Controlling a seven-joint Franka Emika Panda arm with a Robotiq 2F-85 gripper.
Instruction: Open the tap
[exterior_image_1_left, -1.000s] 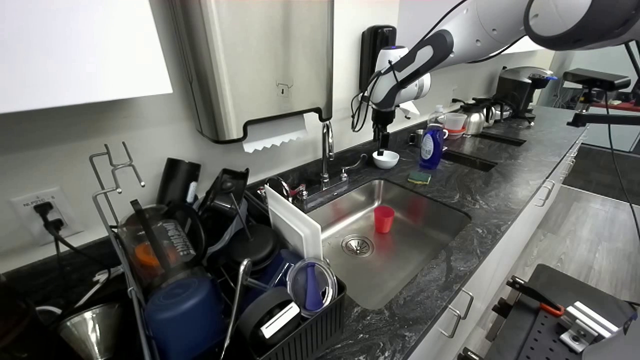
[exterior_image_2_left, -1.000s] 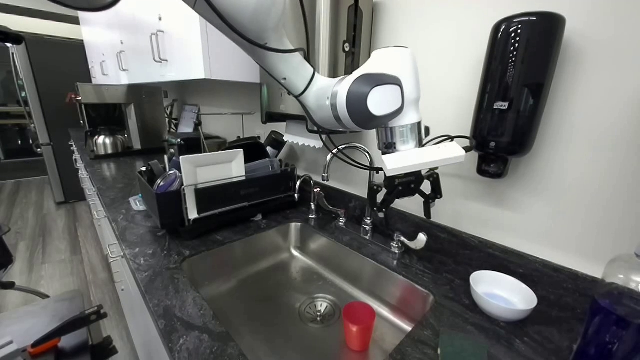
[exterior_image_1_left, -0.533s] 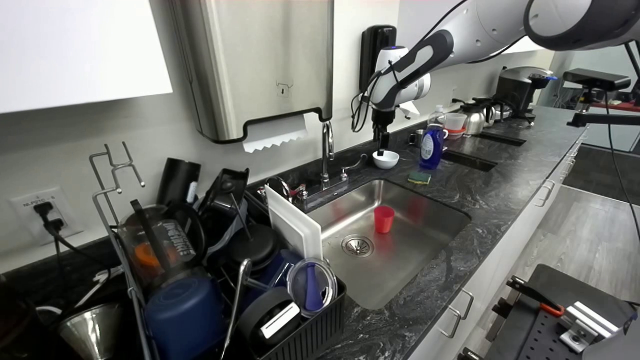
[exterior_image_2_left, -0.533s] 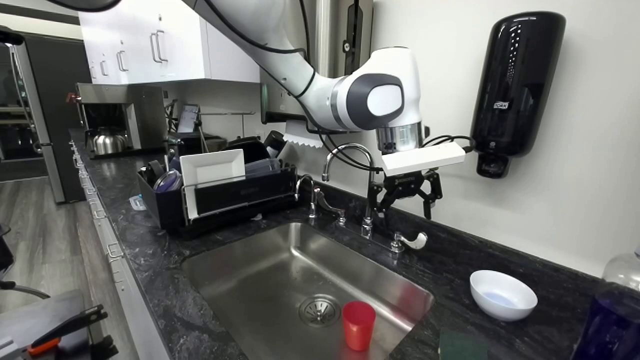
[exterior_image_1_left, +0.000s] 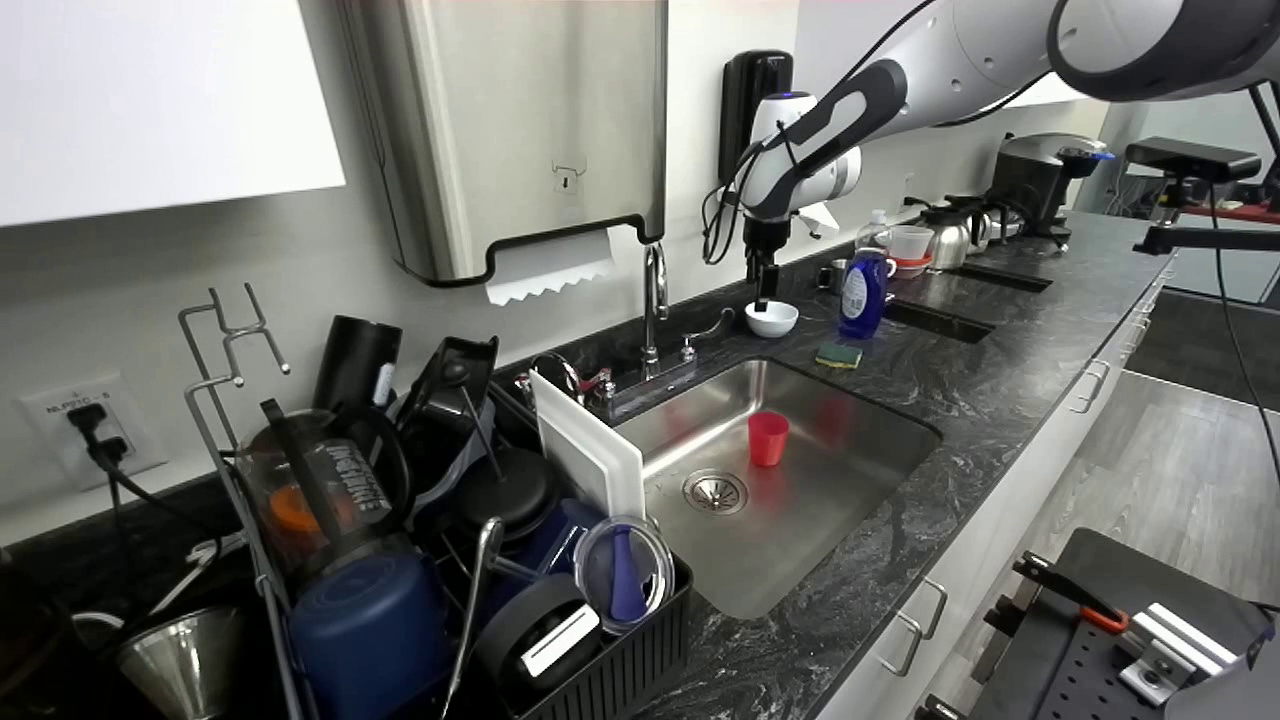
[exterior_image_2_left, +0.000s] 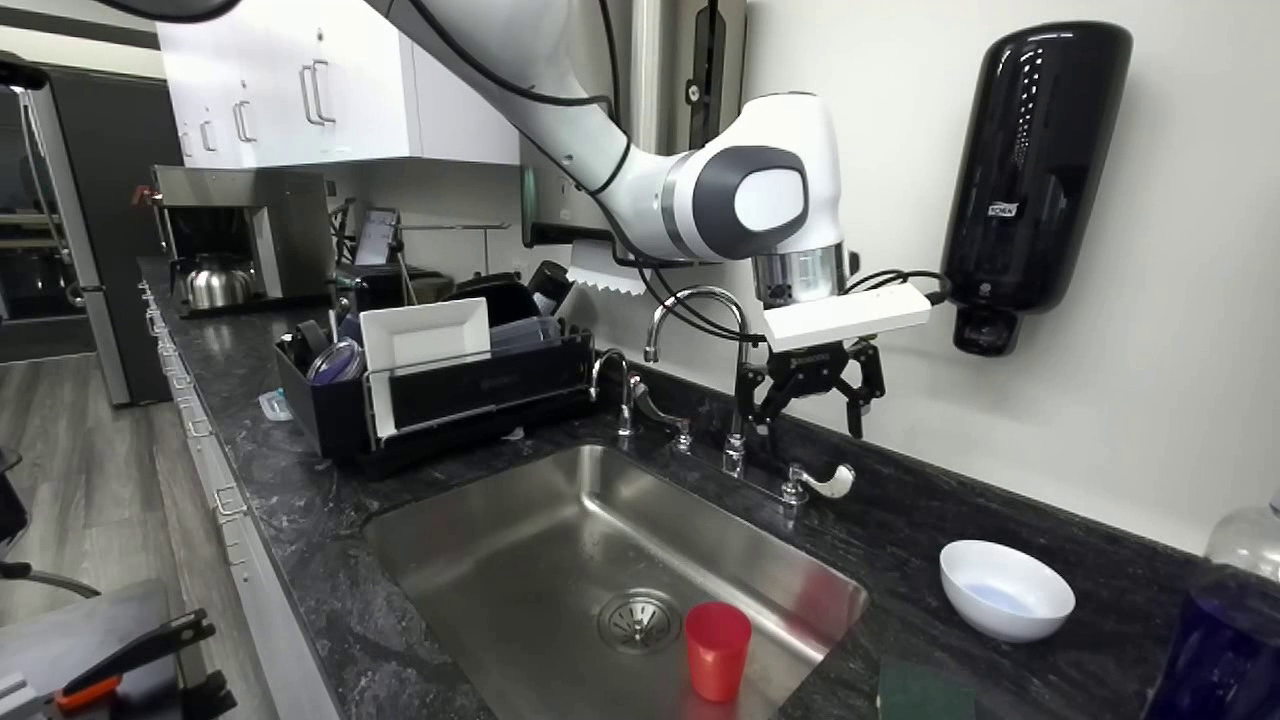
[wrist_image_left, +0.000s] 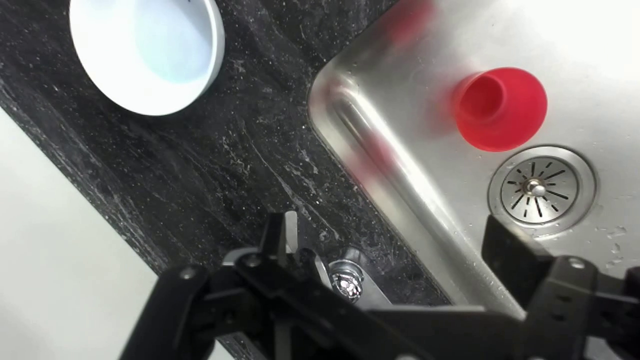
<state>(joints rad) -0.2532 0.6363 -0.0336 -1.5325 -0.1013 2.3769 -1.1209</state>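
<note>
In an exterior view, the tap (exterior_image_1_left: 649, 335) stands at the back edge of the sink (exterior_image_1_left: 840, 500), w/ a clear gap btwn it & the gripper (exterior_image_1_left: 763, 290). Gripper's edge-on, tip overlapping the white bowl (exterior_image_1_left: 772, 322); spread can't be told here. Blue bottle (exterior_image_1_left: 862, 300) & sponge (exterior_image_1_left: 838, 356) show whole, plus the front of the paper towel disp. (exterior_image_1_left: 520, 120)

In an exterior view, the fingers (exterior_image_2_left: 856, 416) hang wide apart in midair, well away from the bowl; one's near the tap's spout, contact can't be told. Both lever handles (exterior_image_2_left: 828, 483) show, either side of the spout, + a small faucet (exterior_image_2_left: 626, 410) by the dish rack (exterior_image_2_left: 490, 385). Frame edges cut bottle & sponge.

Wrist view: fingers spread to opp. sides; a chrome handle base (wrist_image_left: 346, 280) shows btwn them, partly hidden. Only here can you see to the bottom of the red cup (wrist_image_left: 515, 110), standing near the drain (wrist_image_left: 536, 189); bowl's cut off at top.
</note>
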